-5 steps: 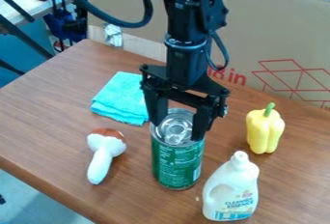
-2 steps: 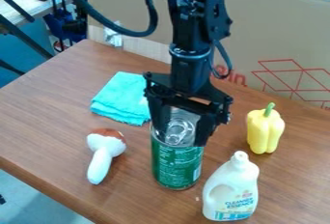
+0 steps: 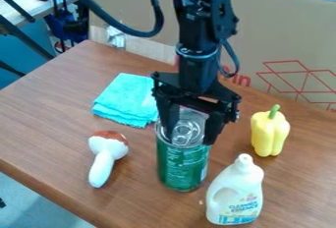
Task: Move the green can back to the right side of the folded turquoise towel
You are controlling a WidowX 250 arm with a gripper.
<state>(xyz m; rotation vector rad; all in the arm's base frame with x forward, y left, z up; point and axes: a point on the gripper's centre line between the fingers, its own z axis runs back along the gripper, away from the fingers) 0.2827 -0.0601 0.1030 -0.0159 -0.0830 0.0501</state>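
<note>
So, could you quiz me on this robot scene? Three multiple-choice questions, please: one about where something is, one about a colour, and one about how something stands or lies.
1. Where is the gripper?
A) Over the yellow pepper
B) At the top of the green can
C) Over the toy mushroom

2. What colour is the folded cloth?
A) Red
B) Black
C) Turquoise

3. How is the white bottle placed?
A) Upright
B) Flat on its side
C) Upside down

1: B, it hangs down right at the can's silver lid.
2: C, its visible surface is bright blue-green.
3: A, its neck and cap point up.
</note>
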